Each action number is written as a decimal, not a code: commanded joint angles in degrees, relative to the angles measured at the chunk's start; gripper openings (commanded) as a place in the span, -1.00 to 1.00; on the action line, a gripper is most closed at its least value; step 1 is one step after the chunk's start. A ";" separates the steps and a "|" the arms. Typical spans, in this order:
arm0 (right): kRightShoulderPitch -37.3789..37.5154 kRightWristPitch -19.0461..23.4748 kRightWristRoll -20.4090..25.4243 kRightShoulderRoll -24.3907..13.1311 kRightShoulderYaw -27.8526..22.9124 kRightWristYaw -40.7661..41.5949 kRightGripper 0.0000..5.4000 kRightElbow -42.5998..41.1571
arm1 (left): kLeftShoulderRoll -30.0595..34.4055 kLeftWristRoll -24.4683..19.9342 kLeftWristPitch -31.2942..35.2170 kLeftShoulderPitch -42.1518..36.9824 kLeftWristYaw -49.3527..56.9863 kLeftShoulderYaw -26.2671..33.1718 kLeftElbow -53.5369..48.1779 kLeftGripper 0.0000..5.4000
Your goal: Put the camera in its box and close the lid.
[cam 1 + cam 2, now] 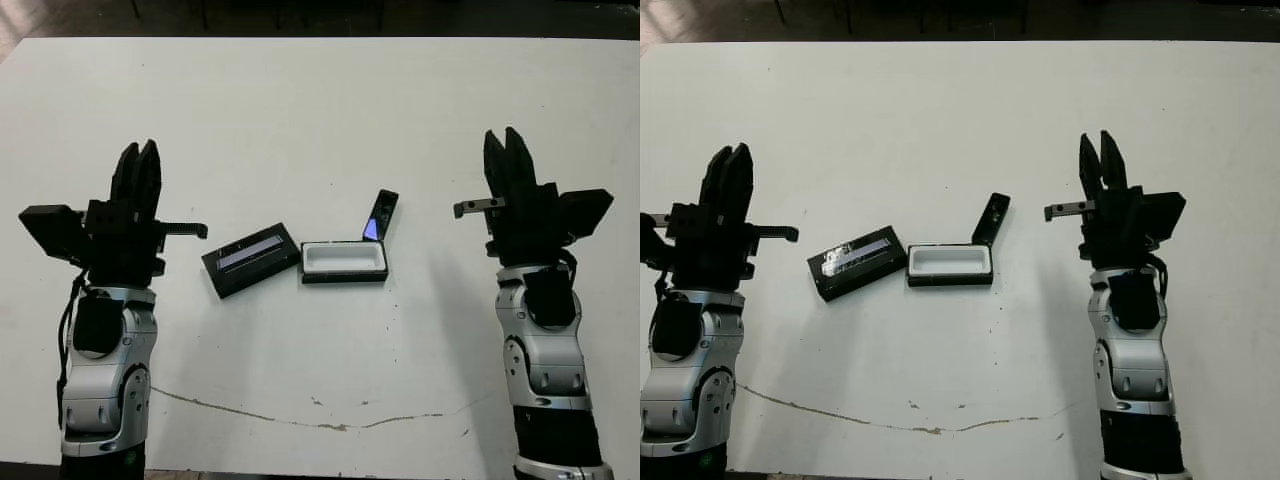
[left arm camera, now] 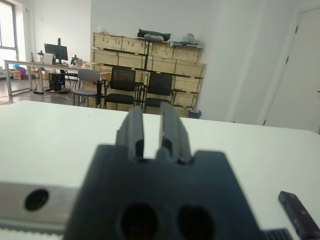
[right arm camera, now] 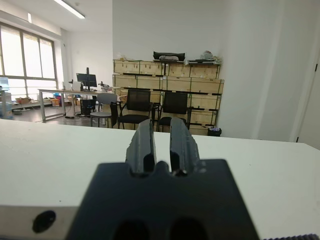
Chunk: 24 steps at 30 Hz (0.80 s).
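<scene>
Desk (image 1: 320, 110): white, with a thin brown crack line along the near part.
Box (image 1: 343, 261): open tray, white lining up, at mid-desk between the two arms.
Camera (image 1: 379, 215): slim black bar just behind the box's right corner, angled away; blue-purple patch at its near end. Whether it touches the box cannot be told.
Lid (image 1: 251, 259): striped side up, just left of the box, skewed; no gap shows between them.
Left hand (image 1: 137, 170): raised off the desk, well left of the lid; fingers nearly together with a slim gap, holding nothing.
Right hand (image 1: 508, 160): raised, well right of the camera; fingers nearly together, empty.
Risks: the camera's slant may let a narrow bar twist out of a pinch; nudging the light box would shift it.
Unclear: camera's far end and the box's depth; wrist views show mostly room background.
</scene>
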 commanded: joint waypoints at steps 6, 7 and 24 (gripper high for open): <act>0.00 1.44 0.26 -1.39 -0.07 2.03 -1.00 1.17 | 0.47 1.02 1.74 0.58 0.44 -1.04 0.85 -0.99; -0.24 1.35 0.01 -1.75 -0.12 2.23 -1.00 1.61 | 0.31 0.88 1.74 0.39 0.49 -1.10 1.02 -0.99; -36.97 2.96 -6.44 -25.44 10.58 36.46 -1.00 34.05 | -0.42 2.79 -1.10 0.57 1.08 -2.90 1.14 -0.99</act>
